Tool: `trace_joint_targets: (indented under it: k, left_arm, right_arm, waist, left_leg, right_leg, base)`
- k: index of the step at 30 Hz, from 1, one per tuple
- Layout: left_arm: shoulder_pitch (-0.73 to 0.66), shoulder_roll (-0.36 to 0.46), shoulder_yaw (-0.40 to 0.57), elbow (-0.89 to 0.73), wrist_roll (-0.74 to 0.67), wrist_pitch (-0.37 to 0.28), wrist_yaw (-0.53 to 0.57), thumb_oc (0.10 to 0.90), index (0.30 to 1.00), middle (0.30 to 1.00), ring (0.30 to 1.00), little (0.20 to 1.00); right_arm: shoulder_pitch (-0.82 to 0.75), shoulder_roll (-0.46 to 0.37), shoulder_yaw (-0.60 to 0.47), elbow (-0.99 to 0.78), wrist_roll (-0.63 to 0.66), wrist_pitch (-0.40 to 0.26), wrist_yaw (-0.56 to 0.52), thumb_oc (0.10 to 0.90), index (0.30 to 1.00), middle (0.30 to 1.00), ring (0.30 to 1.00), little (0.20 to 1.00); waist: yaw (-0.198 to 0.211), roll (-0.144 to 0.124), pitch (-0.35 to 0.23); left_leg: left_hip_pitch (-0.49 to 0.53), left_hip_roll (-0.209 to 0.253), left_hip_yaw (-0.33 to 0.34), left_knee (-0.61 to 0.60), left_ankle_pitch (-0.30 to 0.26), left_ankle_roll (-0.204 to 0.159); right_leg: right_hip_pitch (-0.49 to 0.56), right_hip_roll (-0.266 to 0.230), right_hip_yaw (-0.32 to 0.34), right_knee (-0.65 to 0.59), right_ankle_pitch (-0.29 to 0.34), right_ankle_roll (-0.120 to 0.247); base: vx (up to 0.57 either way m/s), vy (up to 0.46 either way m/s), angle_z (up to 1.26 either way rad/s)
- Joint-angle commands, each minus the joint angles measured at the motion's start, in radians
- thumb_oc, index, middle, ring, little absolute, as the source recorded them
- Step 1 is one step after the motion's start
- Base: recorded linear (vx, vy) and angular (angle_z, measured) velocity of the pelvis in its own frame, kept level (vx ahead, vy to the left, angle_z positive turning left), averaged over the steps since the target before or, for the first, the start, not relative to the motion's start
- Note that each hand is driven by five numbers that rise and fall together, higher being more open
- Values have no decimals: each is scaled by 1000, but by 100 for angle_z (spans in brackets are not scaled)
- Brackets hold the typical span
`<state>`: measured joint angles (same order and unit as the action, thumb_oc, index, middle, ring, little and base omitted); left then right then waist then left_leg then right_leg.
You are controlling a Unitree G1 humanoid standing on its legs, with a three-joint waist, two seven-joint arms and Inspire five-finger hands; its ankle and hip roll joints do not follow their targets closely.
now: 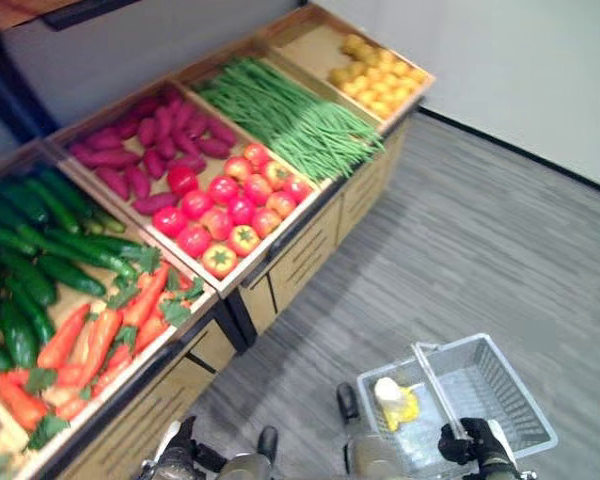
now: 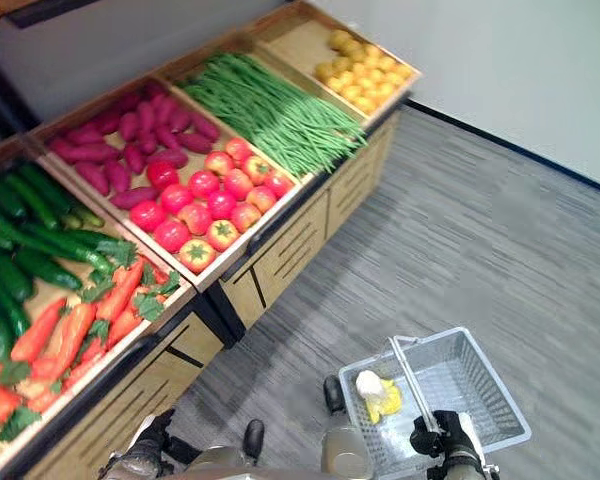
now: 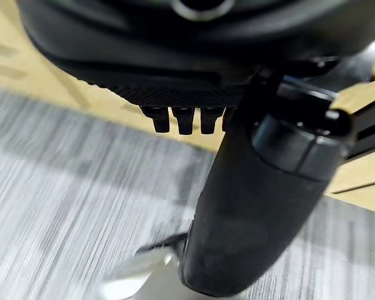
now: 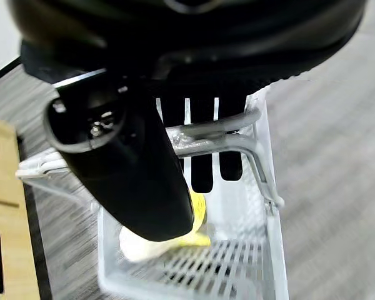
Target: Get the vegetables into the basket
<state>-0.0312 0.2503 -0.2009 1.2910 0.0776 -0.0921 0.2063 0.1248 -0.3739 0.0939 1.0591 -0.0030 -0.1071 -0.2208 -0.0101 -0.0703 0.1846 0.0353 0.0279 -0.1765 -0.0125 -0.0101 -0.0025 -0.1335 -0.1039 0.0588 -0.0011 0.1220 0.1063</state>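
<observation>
Right hand [image 1: 477, 443] gripping basket handle [image 1: 435, 385].
Basket [image 1: 515, 395] is carrying a yellow vegetable [image 1: 393, 402]; left hand [image 1: 176, 452] hanging open, holding nothing.

Setting was a grocery shop's produce section. A sloped wooden display stand [image 1: 280, 262] ran along the wall, divided into bins of cucumbers [image 1: 40, 240], carrots [image 1: 100, 340], tomatoes [image 1: 230, 205], purple sweet potatoes [image 1: 145, 150], green beans [image 1: 300, 115] and yellow fruit [image 1: 380, 80]. A grey shopping basket [image 1: 510, 400] sat over grey carpet [image 1: 480, 240].
</observation>
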Motion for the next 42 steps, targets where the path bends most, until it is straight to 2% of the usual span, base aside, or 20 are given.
trace_joint_targets:
  k: [1,5,6,7,8,9,10,11,14,17,23,26,27,29,31,33,34,36,39,42]
  left_arm:
    - [-14,22,21,-14,-30,-17,7,900,1000,1000,1000,1000]
    - [-12,17,20,-4,-32,-16,13,900,1000,1000,1000,1000]
    - [-17,16,20,-5,-32,-12,19,900,1000,1000,1000,1000]
    - [-25,16,12,-16,-28,-8,19,900,1000,1000,1000,1000]
    - [-25,16,12,-16,-28,-8,19,900,1000,1000,1000,1000]
    - [-32,19,4,-31,-20,-5,19,900,1000,1000,1000,1000]
    - [-32,19,4,-32,-20,-4,19,900,1000,1000,1000,1000]
    - [-36,22,-7,-32,-9,-2,20,900,1000,1000,1000,1000]
    - [-31,24,-8,-17,2,2,24,900,1000,1000,1000,1000]
    - [-32,26,-10,-8,6,2,20,900,1000,1000,1000,1000]
    - [-33,23,-27,-6,6,-7,0,900,1000,1000,1000,1000]
    - [-29,29,-27,-13,-8,-11,-4,900,1000,1000,1000,1000]
    - [-28,35,-27,-17,-14,-11,-4,900,1000,1000,1000,1000]
    - [-30,38,-26,-15,-19,-12,-2,900,1000,1000,1000,1000]
    - [-25,42,-16,-1,-31,-16,-5,900,1000,1000,1000,1000]
    - [-23,43,-15,0,-31,-17,-7,900,1000,1000,1000,1000]
    - [-23,44,-11,8,-33,-21,-8,900,1000,1000,1000,1000]
    - [-24,45,-7,22,-35,-21,-10,900,1000,1000,1000,1000]
    - [-22,43,3,34,-38,-20,-7,900,1000,1000,1000,1000]
    - [7,33,53,76,-48,-9,-16,900,1000,1000,1000,1000]
  right_arm:
    - [-59,-102,-44,-67,5,-78,-36,400,300,300,300,300]
    - [-59,-118,-37,-54,3,-81,-36,400,300,300,300,300]
    - [-58,-128,-40,-43,5,-81,-37,400,300,300,300,300]
    - [-59,-139,-50,-22,9,-78,-43,400,300,300,300,300]
    - [-59,-139,-50,-22,9,-78,-43,400,300,300,300,300]
    - [-51,-137,-64,-7,24,-73,-50,400,300,300,300,300]
    - [-51,-137,-64,-7,24,-73,-50,400,300,300,300,300]
    - [-49,-129,-74,27,34,-68,-56,400,300,300,300,300]
    - [-49,-114,-75,48,36,-63,-56,400,300,300,300,300]
    - [-57,-104,-75,71,38,-59,-58,400,300,300,300,300]
    - [-104,-87,-68,130,28,-52,-54,400,300,300,300,300]
    - [-146,-88,-56,150,28,-49,-59,400,300,300,300,300]
    - [-171,-89,-56,168,41,-50,-60,400,300,300,300,300]
    - [-177,-88,-54,173,46,-53,-62,400,300,300,300,300]
    - [-179,-82,-48,201,53,-52,-61,400,300,300,300,300]
    - [-182,-79,-49,210,57,-52,-62,400,300,300,300,300]
    - [-185,-76,-53,235,58,-48,-61,400,300,300,300,300]
    - [-181,-72,-53,257,52,-45,-59,400,300,300,300,300]
    - [-177,-68,-61,283,51,-37,-62,400,300,300,300,300]
    - [-144,-70,-78,346,31,-16,-44,400,300,300,300,300]
  waist:
    - [20,-15,-29]
    - [20,-16,-29]
    - [18,-16,-25]
    - [-2,-15,-15]
    - [-2,-15,-15]
    - [-37,-7,-16]
    - [-36,-6,-16]
    - [-44,7,-22]
    - [-39,23,-41]
    - [-33,21,-48]
    - [-8,-3,-42]
    - [4,-4,-29]
    - [7,6,-10]
    - [4,13,-4]
    - [-6,25,-1]
    - [-8,27,1]
    - [-8,23,-2]
    - [-17,20,-2]
    - [-10,10,-6]
    - [-2,11,-40]
  left_leg:
    - [-49,29,25,43,32,-76]
    - [-91,49,-8,54,55,-97]
    - [-114,56,29,69,59,-94]
    - [-141,92,198,113,62,-85]
    - [-141,92,198,113,62,-85]
    - [-122,162,429,132,76,-89]
    - [-122,164,430,133,75,-90]
    - [-115,183,493,138,74,-101]
    - [-107,160,453,70,86,-99]
    - [-106,143,443,43,88,-89]
    - [-143,76,411,82,36,-54]
    - [-139,46,415,82,15,-23]
    - [-122,30,407,84,4,-10]
    - [-118,24,394,83,5,-6]
    - [-87,7,352,52,16,-6]
    - [-76,7,344,39,19,-10]
    - [-67,8,327,24,21,-21]
    - [-61,10,297,23,21,-28]
    - [-57,17,288,35,15,-36]
    - [-37,58,278,-1,43,-66]
  right_leg:
    - [-1,-17,-16,69,-26,46]
    - [19,-14,-81,57,-38,30]
    - [31,-25,-114,52,-45,26]
    - [45,-46,-164,52,-50,21]
    - [45,-46,-164,52,-50,21]
    - [57,-62,-224,52,-60,17]
    - [57,-60,-223,52,-60,16]
    - [71,-69,-266,47,-67,17]
    - [89,-78,-285,43,-66,32]
    - [94,-96,-288,42,-60,40]
    - [106,-168,-292,36,-15,76]
    - [60,-200,-272,165,20,87]
    - [29,-213,-249,262,54,84]
    - [9,-199,-214,291,65,82]
    - [-21,-141,-149,253,35,68]
    - [-15,-139,-151,227,31,70]
    - [-17,-144,-153,147,31,81]
    - [-27,-126,-99,122,21,86]
    - [-1,-123,-106,88,1,84]
    - [55,-88,-142,11,-3,69]
  base:
    - [49,-222,65]
    - [28,-250,69]
    - [-15,-108,92]
    - [-15,-108,87]
    - [-56,-66,116]
    - [-31,-22,147]
    - [-20,2,141]
    - [55,46,116]
    - [71,86,84]
    - [91,182,19]
    - [49,223,25]
    - [17,312,26]
    - [23,158,10]
    - [48,155,18]
    - [129,102,53]
    - [100,-28,56]
    - [106,-119,48]
    - [119,-122,45]
    - [61,-108,52]
    - [119,-270,25]
